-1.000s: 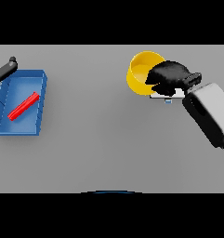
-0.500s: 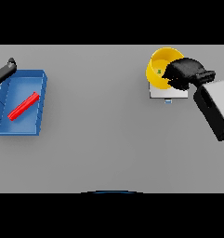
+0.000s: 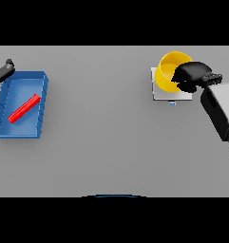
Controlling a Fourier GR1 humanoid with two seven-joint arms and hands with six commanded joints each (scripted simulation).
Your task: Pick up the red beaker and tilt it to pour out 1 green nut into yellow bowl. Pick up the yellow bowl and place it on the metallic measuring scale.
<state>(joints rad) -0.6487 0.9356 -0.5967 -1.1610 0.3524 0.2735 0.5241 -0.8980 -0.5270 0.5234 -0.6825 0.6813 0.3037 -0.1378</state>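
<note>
The round yellow bowl [image 3: 169, 71] sits toward the far right of the grey table [image 3: 106, 142], tipped a little so that its open inside faces the viewer and to the left. It is over the flat, square, pale metallic measuring scale [image 3: 159, 93]; its lower edge overlaps the scale's plate, though whether it rests on the plate or is held just above it cannot be told. The robot's right hand [image 3: 192, 75], dark, has its fingers curled round the bowl's right rim, clamped on it, with the white and grey forearm [image 3: 221, 110] running off to the lower right edge. A small blue mark [image 3: 171, 103] lies at the scale's near edge.

Well apart, on the far left of the table, stands a shallow rectangular blue tray [image 3: 39, 105]. Inside it a long, narrow red object [image 3: 23, 108] lies diagonally. The left hand [image 3: 4, 72], dark, shows at the left edge just beyond the tray's far corner; whether its fingers are apart or together cannot be told.
</note>
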